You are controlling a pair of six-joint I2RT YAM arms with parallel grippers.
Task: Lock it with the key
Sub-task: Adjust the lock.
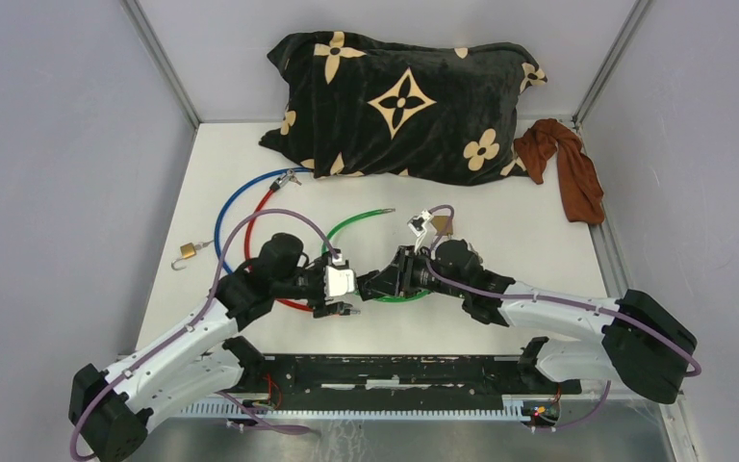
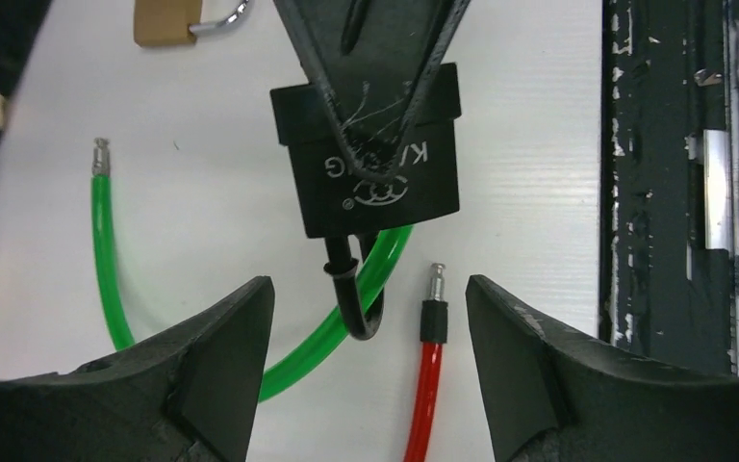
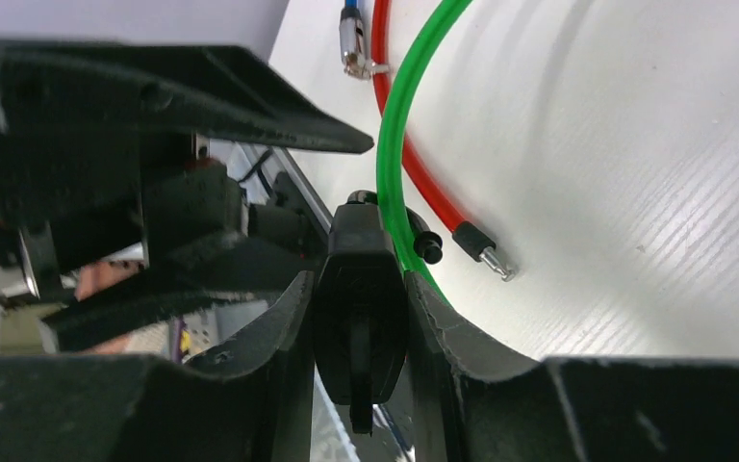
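Observation:
My right gripper is shut on a black padlock, pinching its body flat between both fingers. The padlock's black shackle stands open at one end and hooks round the green cable. My left gripper faces the padlock, open, its tips either side of the shackle and touching nothing. The two grippers meet nose to nose in the top view, left gripper and right gripper. I cannot pick out a key for certain; small metal pieces lie behind the right gripper.
A red cable ends with its metal tip just beside the shackle. A blue cable loops at the left. One brass padlock lies far left, another behind the black one. A patterned pillow and brown cloth lie at the back.

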